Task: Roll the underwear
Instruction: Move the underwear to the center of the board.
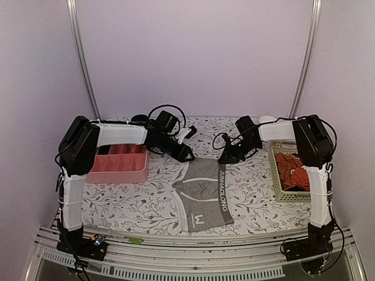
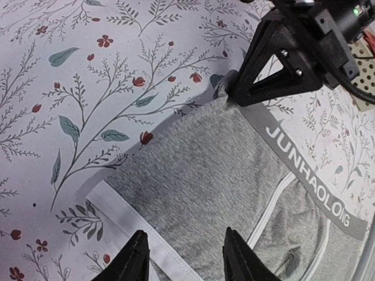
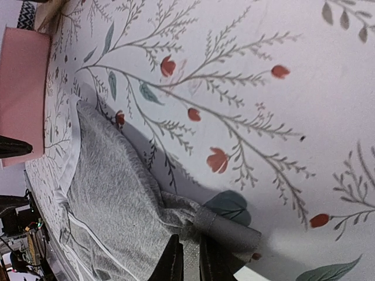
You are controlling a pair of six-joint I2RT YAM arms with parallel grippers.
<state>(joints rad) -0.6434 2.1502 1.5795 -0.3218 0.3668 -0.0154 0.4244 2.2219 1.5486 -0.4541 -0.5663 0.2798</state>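
The grey underwear [image 1: 202, 193] lies mostly flat on the floral cloth at mid-table, its dark waistband with white lettering [image 2: 304, 170] along the right side. My right gripper [image 3: 191, 263] is shut on the far waistband corner [image 3: 234, 225], which is lifted and curled over; in the left wrist view that gripper [image 2: 275, 64] shows as a black wedge at the corner. My left gripper [image 2: 186, 257] is open, fingers spread just above the grey cloth near the pale leg hem [image 2: 137, 225]. In the top view the left gripper [image 1: 186, 155] and the right gripper [image 1: 225, 158] flank the garment's far edge.
A pink compartment tray [image 1: 117, 164] stands at the left, partly under my left forearm. A pale mesh basket [image 1: 275, 187] with orange-red garments [image 1: 291, 170] sits at the right edge. The floral tablecloth [image 1: 129, 202] covers the table.
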